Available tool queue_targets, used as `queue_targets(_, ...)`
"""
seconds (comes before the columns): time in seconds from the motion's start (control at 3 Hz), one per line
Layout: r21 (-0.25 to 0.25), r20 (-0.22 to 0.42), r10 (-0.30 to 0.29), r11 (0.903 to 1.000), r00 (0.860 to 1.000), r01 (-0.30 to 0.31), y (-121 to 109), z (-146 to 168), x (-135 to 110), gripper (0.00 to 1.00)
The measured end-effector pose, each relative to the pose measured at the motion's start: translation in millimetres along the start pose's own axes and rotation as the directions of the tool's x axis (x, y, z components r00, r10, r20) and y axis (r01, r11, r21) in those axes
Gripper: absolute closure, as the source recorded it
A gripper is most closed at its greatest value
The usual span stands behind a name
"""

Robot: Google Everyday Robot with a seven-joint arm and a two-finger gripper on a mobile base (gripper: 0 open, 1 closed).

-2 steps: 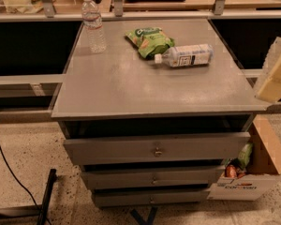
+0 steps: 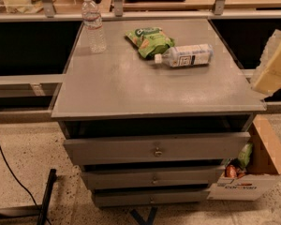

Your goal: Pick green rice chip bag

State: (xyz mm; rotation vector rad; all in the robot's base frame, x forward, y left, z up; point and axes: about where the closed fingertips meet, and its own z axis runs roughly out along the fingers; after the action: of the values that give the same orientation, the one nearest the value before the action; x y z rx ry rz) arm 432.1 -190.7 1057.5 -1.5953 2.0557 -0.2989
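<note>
Bright-green crumpled foil rice chip bag (image 2: 150, 40) sits upper centre; pale gripper (image 2: 271, 65), cropped at the right edge, cannot tell whether open.

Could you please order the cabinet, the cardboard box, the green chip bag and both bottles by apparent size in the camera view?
1. Cabinet
2. Cardboard box, partly hidden
3. Green chip bag, lying bottle and standing bottle: too alike to rank
The gripper sits at the right edge, beside the cabinet top.
</note>
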Motion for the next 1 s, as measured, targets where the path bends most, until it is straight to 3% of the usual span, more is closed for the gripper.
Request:
queue_targets(0.33,0.043,-0.01,0.084,0.9956,0.996,-0.083,-25,17,8,0.0)
queue_targets(1.0,0.083,0.023,0.153,0.9845,0.988,-0.154,-84,62,-8,0.0)
